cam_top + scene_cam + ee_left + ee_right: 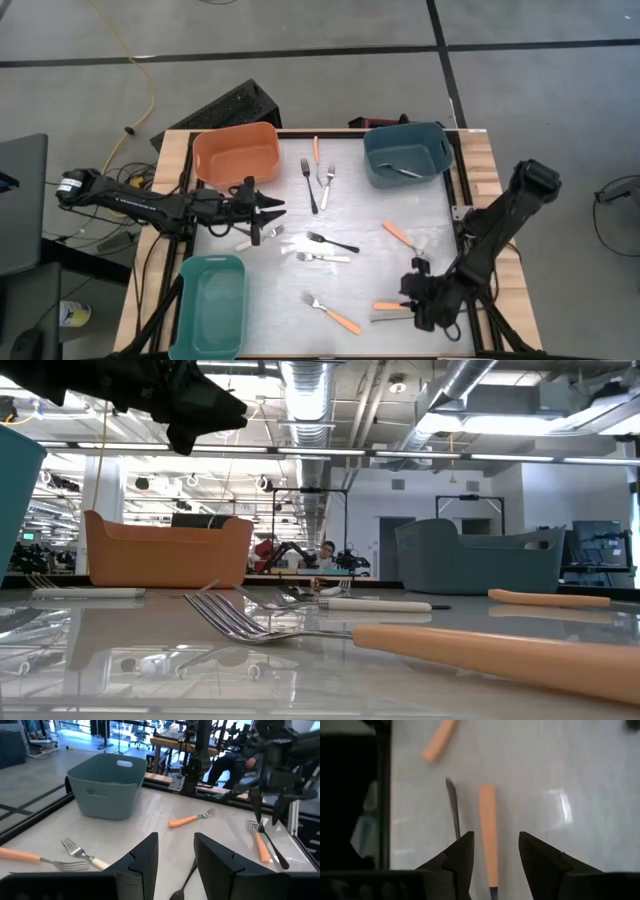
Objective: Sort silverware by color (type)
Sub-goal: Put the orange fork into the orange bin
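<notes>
Grey concrete floor (560, 110); exposed ceiling ducts (310, 385); yellow cable (150, 95).

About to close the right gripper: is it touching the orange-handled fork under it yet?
Cannot tell. In the right wrist view the open right gripper straddles the orange-handled fork, with bare table showing either side of the handle, but its height above the table isn't visible.

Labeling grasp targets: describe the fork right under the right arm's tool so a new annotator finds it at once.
Start at the right gripper, low over the table's near right corner, tool open. Two pieces lie side by side under it: an orange-handled fork and a plain grey metal piece just nearer the table edge. The target is the orange-handled one; in the right wrist view its handle runs between the fingers.
</notes>
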### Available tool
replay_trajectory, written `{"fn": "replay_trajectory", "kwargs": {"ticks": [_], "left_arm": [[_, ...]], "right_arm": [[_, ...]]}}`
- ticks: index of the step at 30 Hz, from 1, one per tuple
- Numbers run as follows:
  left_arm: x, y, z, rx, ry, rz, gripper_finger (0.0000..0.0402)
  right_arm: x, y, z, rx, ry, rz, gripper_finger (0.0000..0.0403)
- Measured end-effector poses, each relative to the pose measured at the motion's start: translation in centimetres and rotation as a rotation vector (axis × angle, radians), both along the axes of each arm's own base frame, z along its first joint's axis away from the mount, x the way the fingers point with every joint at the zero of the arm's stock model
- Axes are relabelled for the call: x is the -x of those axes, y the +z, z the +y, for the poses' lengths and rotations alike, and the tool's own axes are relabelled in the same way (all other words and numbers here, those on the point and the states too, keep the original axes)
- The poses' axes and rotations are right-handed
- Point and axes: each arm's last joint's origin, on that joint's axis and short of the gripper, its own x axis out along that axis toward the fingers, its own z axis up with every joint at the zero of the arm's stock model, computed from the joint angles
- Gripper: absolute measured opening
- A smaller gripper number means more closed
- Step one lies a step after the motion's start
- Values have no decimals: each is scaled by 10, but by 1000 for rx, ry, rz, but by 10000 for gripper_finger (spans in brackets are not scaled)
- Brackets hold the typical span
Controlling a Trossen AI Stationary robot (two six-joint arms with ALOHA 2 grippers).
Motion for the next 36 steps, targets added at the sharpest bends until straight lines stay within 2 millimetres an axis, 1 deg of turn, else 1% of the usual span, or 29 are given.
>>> {"fn": "replay_trajectory", "kwargs": {"ticks": [3, 7, 17, 21, 25, 29, 33, 36], "left_arm": [[0, 0, 0, -2, 15, 3, 111], [0, 0, 1, 4, 24, 2, 111], [0, 0, 1, 10, 55, 1, 111], [0, -1, 1, 10, 57, 11, 111], [0, -2, 2, 10, 58, 14, 111], [0, -2, 2, 9, 58, 22, 111], [0, -3, 2, 10, 59, 23, 111], [0, -2, 2, 10, 59, 22, 111]], "right_arm": [[-3, -13, 6, 33, 3, 62, 171], [-5, -23, 10, 29, 9, 135, 161], [0, -25, 16, -5, 8, 157, 139], [4, -34, 21, 18, 1, 187, 138], [4, -48, 24, 55, 4, 213, 138], [2, -55, 26, 81, 0, 219, 137], [2, -55, 26, 80, -10, 218, 136], [3, -51, 24, 71, -12, 212, 134]]}}
